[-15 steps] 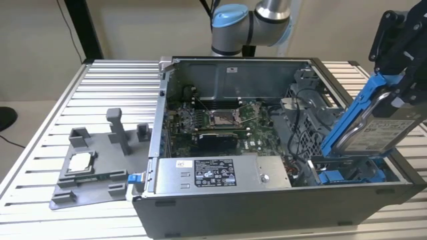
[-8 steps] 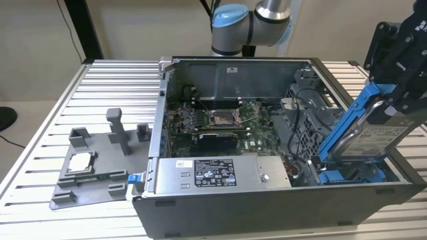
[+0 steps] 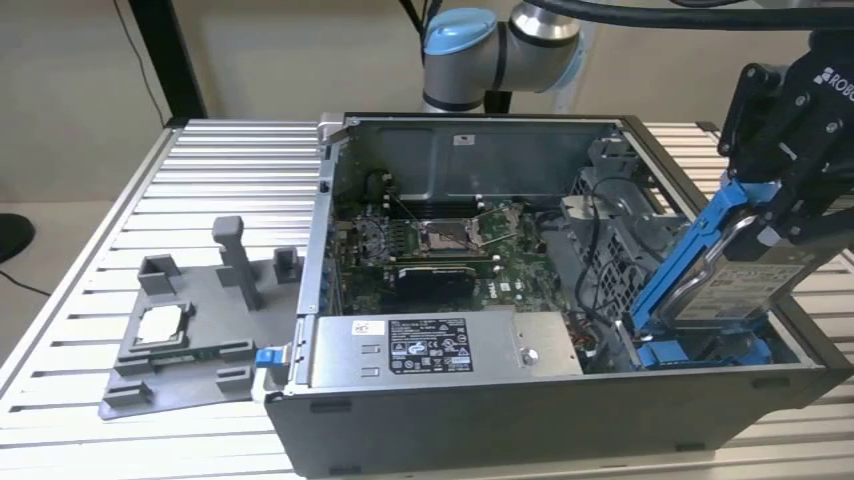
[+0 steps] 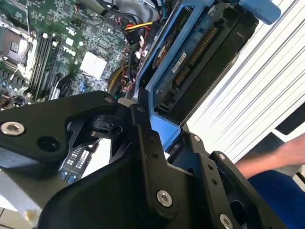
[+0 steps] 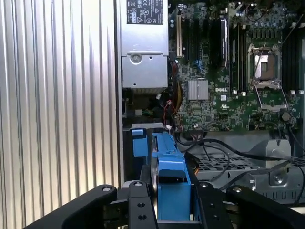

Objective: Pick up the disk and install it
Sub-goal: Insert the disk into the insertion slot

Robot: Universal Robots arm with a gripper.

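One disk point(image 3: 731, 285), a silver-grey drive in a blue carrier frame, is clamped at its upper end between the black fingers of the gripper point(image 3: 781, 215), which are drawn in narrow against the frame. It tilts steeply, with its upper end leaning toward two o'clock in the exterior view. Its lower end is down inside the computer case point(image 3: 534, 425) at that view's four o'clock, by a blue bay bracket point(image 3: 701, 352). Whether those two touch cannot be told.

One case lies open side up on the slatted aluminium table point(image 3: 200, 180).

One power-supply box point(image 3: 441, 345), grey with a white label, sits along the case's near wall at nine o'clock from the disk's lower end.

One green motherboard point(image 3: 400, 235) with a CPU socket point(image 3: 443, 235) lies at ten o'clock from the disk.

One grey fixture tray point(image 3: 174, 375) rests on the table outside the case, at eight o'clock in the exterior view, and a square CPU chip point(image 3: 160, 322) lies on it.

One person's forearm point(image 4: 281, 155) appears in the second wrist view, beyond the table's edge.
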